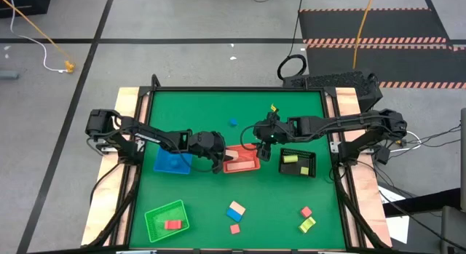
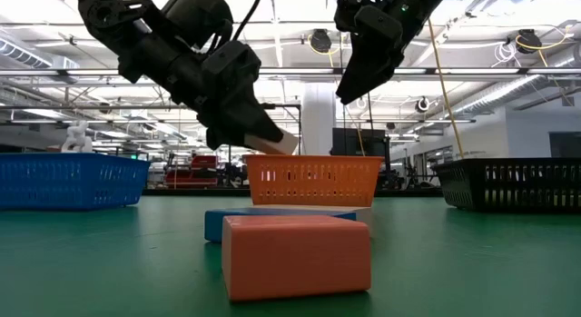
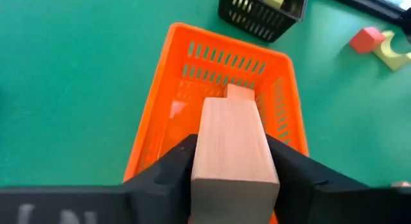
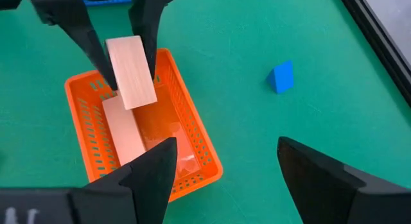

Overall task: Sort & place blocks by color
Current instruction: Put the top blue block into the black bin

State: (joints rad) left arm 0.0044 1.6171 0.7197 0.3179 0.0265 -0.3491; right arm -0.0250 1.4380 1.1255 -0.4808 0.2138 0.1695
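From above, your left gripper (image 1: 216, 161) hangs at the orange slatted tray's (image 1: 248, 166) left edge. Your right gripper (image 1: 264, 143), jaws spread and empty, waits at the tray's far right corner.

At table height, a pale tan wooden bar (image 2: 272, 136) juts from the left fingers above the tray.

Your left wrist camera shows the bar pinched over the tray, likely for dropping beside the similar bar (image 4: 125, 131) inside.

No readable writing anywhere.

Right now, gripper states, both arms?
Left gripper: holding a pale tan block over the orange tray.
Right gripper: open, empty, above the same tray.
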